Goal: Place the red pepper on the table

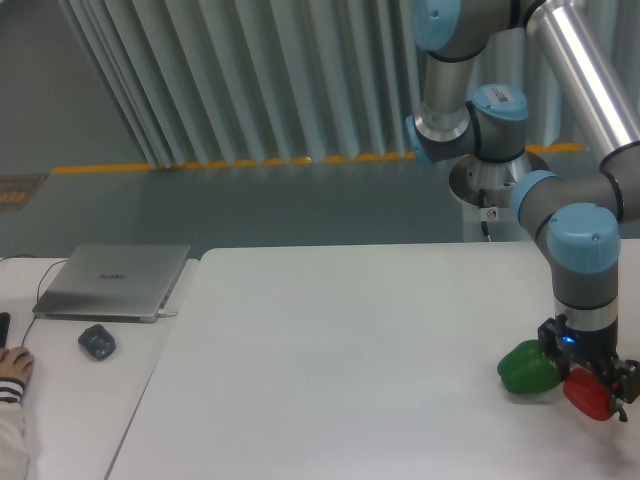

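Note:
The red pepper is small and glossy and sits between the fingers of my gripper at the right side of the white table. The gripper comes down from above and is shut on it. I cannot tell whether the pepper touches the tabletop or hangs just above it. A green pepper lies on the table right beside it, on its left, touching or nearly touching it.
A narrower white desk on the left holds a closed laptop and a mouse. A person's hand rests at the desk's left edge. The arm's base stands behind the table.

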Tool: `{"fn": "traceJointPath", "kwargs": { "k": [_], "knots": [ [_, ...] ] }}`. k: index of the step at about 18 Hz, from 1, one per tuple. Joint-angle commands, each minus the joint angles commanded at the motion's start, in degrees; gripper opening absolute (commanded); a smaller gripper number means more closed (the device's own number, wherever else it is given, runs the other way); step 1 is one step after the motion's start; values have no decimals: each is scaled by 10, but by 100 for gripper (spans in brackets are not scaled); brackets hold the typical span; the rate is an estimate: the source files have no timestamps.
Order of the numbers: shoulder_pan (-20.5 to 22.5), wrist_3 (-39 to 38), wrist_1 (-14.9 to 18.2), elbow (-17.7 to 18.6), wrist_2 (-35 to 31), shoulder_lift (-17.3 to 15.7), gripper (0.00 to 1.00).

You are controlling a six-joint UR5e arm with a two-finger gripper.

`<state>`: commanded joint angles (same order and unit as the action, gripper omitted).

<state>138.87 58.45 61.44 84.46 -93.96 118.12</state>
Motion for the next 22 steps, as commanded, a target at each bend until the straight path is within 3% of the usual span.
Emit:
{"fn": "traceJointPath", "kwargs": {
  "k": [1, 16, 22],
  "knots": [
    [0, 1, 0, 0, 0, 0, 100],
    [2, 10, 1, -7, 2, -18, 100],
    [5, 126, 5, -8, 3, -36, 100]
  ]
}}
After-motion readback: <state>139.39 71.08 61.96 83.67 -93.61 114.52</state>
